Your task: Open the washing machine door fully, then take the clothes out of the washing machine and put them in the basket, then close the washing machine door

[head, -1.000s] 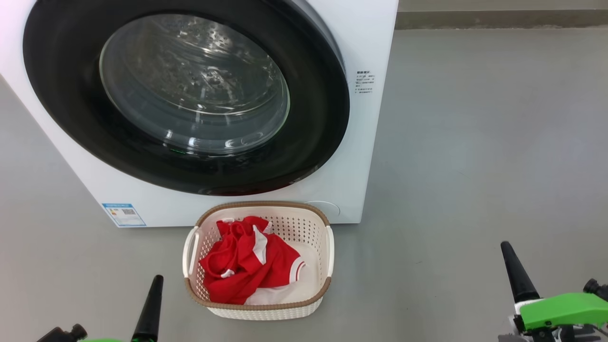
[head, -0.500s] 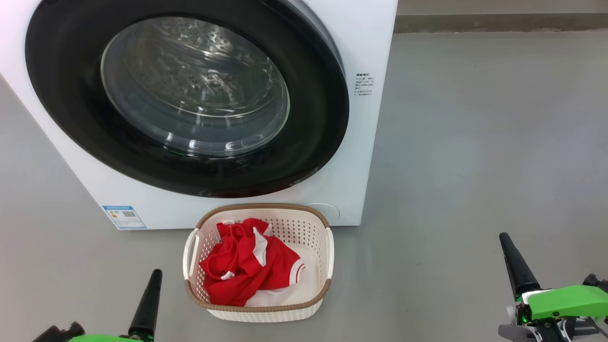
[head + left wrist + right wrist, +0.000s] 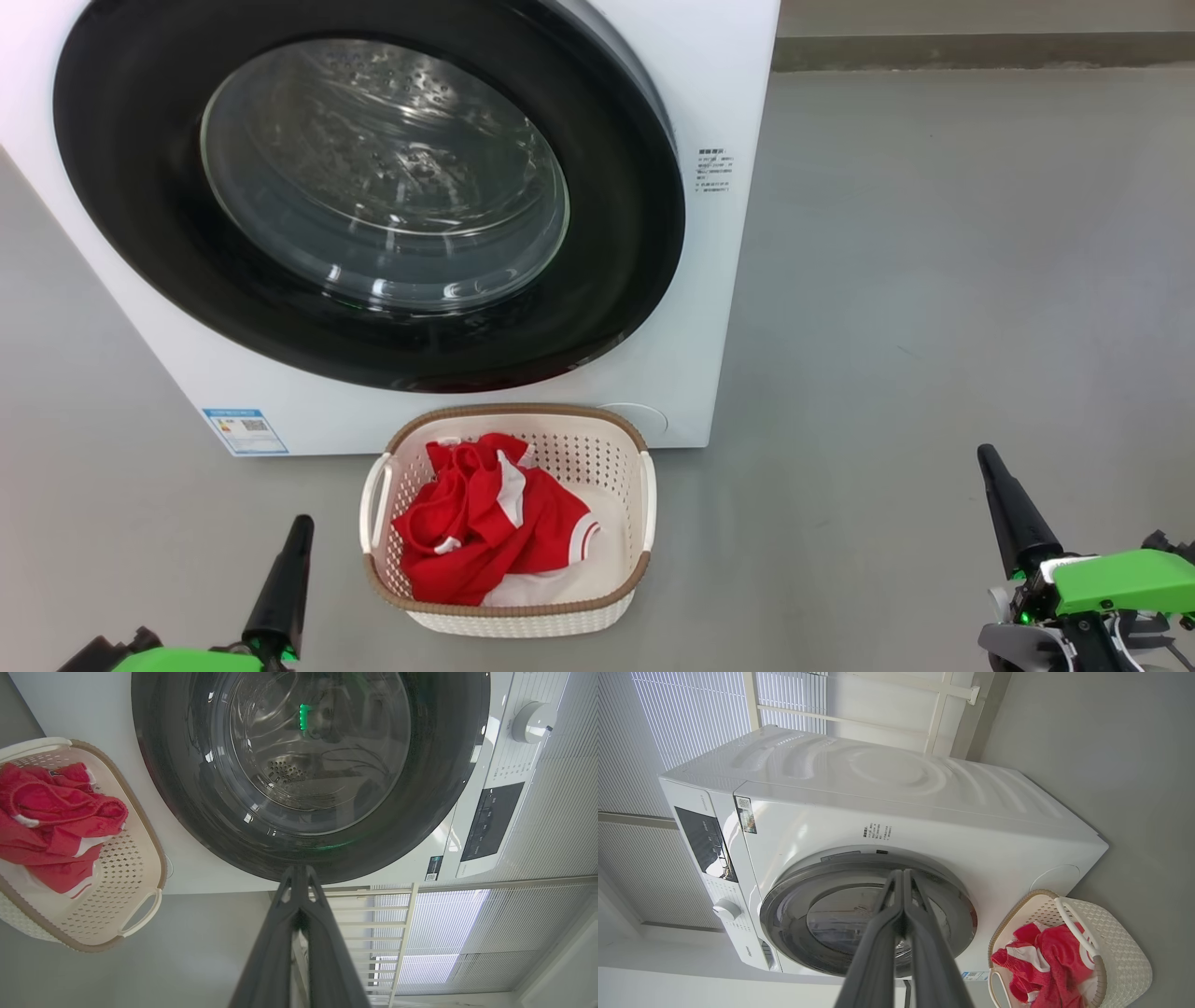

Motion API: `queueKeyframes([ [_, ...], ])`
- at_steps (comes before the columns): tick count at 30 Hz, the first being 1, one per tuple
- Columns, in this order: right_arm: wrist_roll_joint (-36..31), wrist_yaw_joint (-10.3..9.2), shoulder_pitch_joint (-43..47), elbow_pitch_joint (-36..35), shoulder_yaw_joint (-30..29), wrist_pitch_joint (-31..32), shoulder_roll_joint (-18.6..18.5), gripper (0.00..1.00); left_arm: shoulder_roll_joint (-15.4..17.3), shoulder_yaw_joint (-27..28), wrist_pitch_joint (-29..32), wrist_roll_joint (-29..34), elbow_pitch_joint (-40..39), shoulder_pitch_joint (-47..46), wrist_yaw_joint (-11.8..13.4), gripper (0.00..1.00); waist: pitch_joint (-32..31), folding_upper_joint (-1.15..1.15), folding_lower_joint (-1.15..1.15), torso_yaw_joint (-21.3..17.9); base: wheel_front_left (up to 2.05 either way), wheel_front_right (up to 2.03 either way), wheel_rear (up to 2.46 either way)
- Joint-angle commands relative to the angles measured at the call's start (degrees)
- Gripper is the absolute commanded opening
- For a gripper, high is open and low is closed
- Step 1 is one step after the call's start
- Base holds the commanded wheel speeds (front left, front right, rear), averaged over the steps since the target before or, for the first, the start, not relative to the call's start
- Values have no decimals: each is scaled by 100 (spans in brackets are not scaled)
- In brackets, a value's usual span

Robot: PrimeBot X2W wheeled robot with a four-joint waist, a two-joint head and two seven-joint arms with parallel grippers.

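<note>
Head view shows the washing machine door (image 3: 373, 187) closed, far beyond the left claw (image 3: 301, 525) and right claw (image 3: 986, 455), both pinched together and empty, with the clothes (image 3: 476, 532) in the basket (image 3: 509, 411) nearer the left.

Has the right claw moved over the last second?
Yes. In the head view the right claw has crept up the view and slightly left, toward the washing machine, while the basket slid slightly down with the camera.
</note>
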Motion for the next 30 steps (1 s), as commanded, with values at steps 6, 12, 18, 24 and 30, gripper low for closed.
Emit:
queueKeyframes([
  [6,276,-3,-321,-168,78,89,-99,0,92,231,106,-303,-127,-239,-38,0,-12,0,0,-1,0,0,0],
  [12,273,-3,-321,-168,74,91,-97,0,86,240,113,-295,-127,-240,-38,0,-12,0,0,-1,0,0,0],
  [18,271,-3,-322,-167,71,94,-95,0,81,248,120,-289,-127,-240,-38,0,-12,0,0,-1,0,0,0],
  [24,269,-3,-322,-167,69,96,-93,0,75,255,126,-282,-127,-241,-38,0,-12,0,0,-1,0,0,0],
  [30,267,-3,-322,-167,66,98,-91,0,70,262,131,-276,-126,-242,-38,0,-12,0,0,-1,0,0,0],
])
